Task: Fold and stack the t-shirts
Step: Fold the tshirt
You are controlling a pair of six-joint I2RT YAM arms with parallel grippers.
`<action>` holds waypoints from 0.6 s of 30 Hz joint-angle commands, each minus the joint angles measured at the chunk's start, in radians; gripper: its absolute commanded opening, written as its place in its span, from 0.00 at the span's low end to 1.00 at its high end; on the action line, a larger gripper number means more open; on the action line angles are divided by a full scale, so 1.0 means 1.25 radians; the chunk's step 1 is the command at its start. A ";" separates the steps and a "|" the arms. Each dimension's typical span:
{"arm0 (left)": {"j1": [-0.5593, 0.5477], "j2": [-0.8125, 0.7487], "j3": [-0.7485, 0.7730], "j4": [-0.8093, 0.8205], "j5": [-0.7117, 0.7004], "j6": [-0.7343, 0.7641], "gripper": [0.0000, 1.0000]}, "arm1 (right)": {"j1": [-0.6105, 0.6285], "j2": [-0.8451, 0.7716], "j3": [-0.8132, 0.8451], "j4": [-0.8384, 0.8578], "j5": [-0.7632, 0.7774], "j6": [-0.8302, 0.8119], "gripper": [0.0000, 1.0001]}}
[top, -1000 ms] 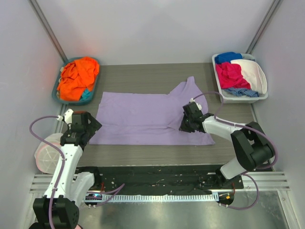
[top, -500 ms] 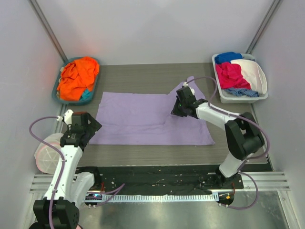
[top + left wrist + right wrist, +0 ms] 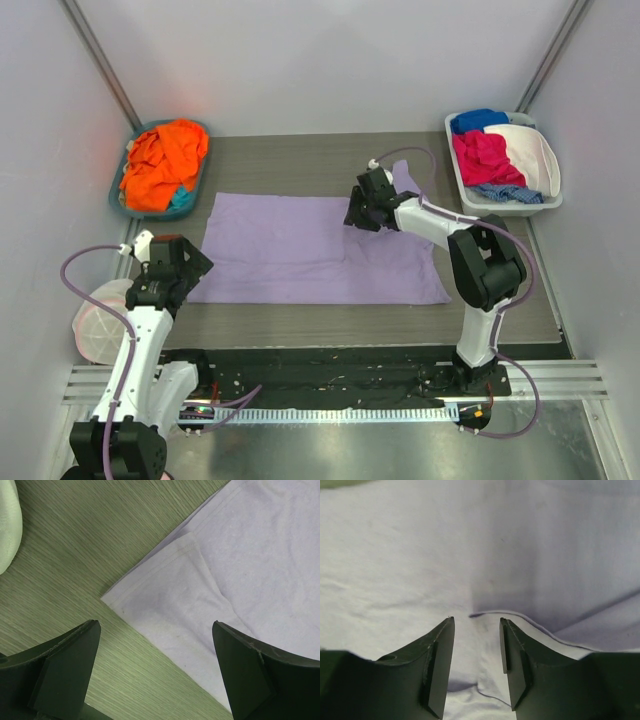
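Top external: flat, soft lavender t-shirt.

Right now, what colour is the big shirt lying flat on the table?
The big shirt is lavender, a light purple, seen best in the top external view.

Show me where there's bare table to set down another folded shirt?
Two bare strips: the table behind the lavender t-shirt, between blue basket and white bin, and in front of the shirt. The middle is crowded: right tool over the shirt, left tool and white pouch by its near-left corner.
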 commanded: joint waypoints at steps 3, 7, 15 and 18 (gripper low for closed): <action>0.004 -0.018 -0.002 -0.001 -0.005 0.010 1.00 | 0.005 -0.029 0.087 0.014 -0.009 -0.066 0.51; 0.005 -0.018 -0.003 0.002 -0.005 0.010 1.00 | 0.005 -0.049 0.080 0.013 -0.001 -0.073 0.52; 0.005 -0.007 -0.005 0.014 0.002 0.010 1.00 | 0.005 -0.127 -0.023 -0.058 0.106 -0.061 0.52; 0.005 -0.005 -0.007 0.015 0.002 0.010 1.00 | 0.003 -0.164 -0.064 -0.080 0.144 -0.055 0.52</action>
